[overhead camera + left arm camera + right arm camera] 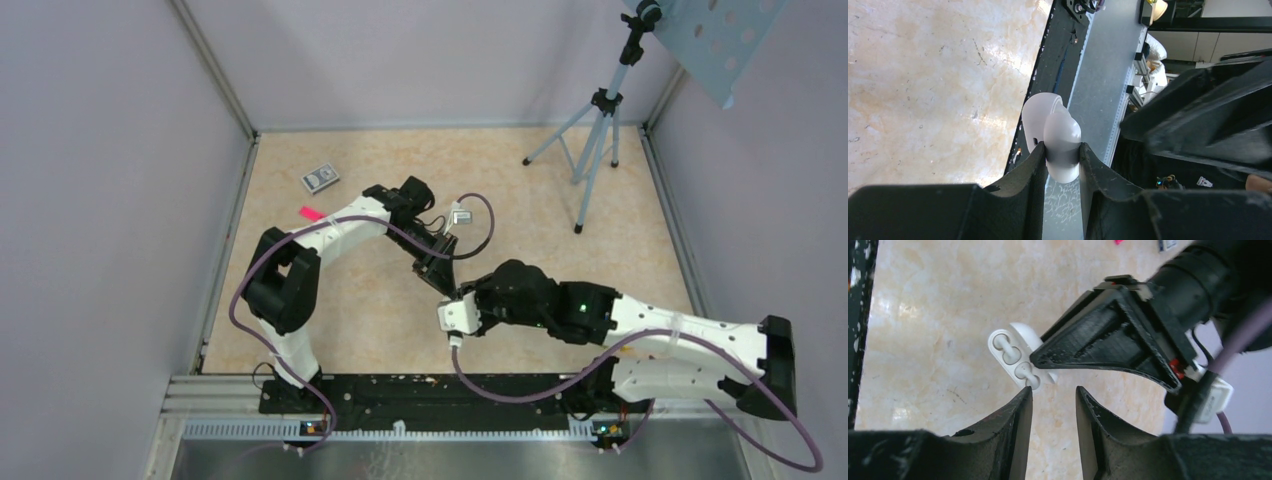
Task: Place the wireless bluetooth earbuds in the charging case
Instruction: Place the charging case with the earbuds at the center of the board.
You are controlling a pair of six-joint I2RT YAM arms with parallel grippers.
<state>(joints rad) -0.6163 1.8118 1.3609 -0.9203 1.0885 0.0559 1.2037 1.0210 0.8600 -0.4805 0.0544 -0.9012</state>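
Left pincer partly hides the charging case.

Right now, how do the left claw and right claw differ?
The left claw is shut, the right claw open. The left claw grips the white case; the right claw holds nothing, its tips near that case. Both are black.

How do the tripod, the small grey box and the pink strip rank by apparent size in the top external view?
1. tripod, clearly largest
2. small grey box
3. pink strip, much smaller than the box
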